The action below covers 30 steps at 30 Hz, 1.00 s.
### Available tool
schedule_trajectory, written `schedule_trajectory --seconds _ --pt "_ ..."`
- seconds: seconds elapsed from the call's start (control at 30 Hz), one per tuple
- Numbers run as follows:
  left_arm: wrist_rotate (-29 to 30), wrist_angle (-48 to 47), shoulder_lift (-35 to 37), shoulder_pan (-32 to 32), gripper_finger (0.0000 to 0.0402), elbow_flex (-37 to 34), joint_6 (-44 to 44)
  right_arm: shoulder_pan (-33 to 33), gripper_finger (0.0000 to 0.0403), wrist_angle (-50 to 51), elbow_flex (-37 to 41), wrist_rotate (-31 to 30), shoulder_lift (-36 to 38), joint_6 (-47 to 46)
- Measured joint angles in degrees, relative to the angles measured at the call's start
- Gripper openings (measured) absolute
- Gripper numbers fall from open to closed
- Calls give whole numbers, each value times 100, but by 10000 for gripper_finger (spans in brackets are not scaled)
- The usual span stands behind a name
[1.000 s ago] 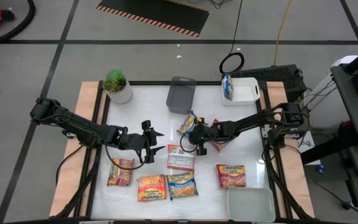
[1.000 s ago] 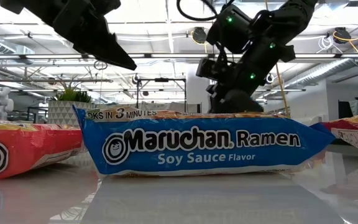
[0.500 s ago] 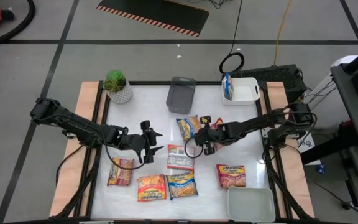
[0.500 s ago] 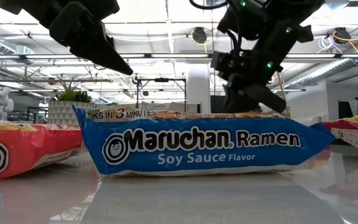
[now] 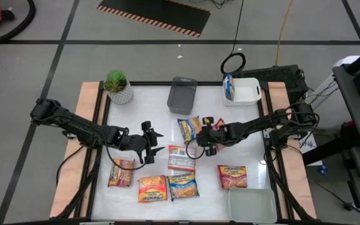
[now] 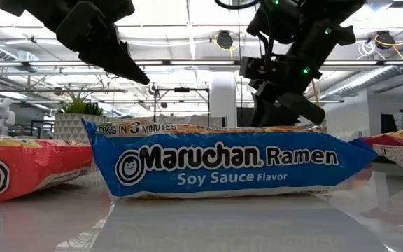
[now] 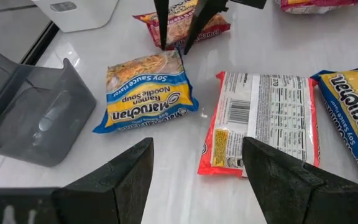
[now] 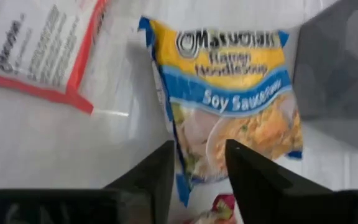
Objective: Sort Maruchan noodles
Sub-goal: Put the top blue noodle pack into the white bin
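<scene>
Table: Maruchan noodles scattered mid-to-front. Left gripper hovers released, empty. Right gripper parted just off the blue packet, holding nothing. Packets look light, crinkly, slick; pinch a crimped edge.

The high camera looked straight down on the whole table. The low camera sat at table height, very near a blue packet, facing the room. Each wrist camera looked steeply down at close range; both shared the blue soy-sauce packet lying beside the grey tray.
</scene>
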<state>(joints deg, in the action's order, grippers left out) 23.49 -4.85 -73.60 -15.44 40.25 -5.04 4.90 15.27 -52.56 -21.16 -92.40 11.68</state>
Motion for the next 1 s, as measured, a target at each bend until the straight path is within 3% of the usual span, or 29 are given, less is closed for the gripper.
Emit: schedule_trajectory --seconds 0.17,0.43,0.7,1.0 --pt "0 -2 0 0 250 0 0 -39 160 345 0 2 0 -414" --pt "0 0 0 0 250 0 -3 -205 157 429 2 43 0 -1158" --pt "0 0 0 -1 250 0 -24 -561 156 -115 555 925 0 -1652" --pt "0 1 0 0 250 0 -2 -732 155 -882 951 990 12 -1655"
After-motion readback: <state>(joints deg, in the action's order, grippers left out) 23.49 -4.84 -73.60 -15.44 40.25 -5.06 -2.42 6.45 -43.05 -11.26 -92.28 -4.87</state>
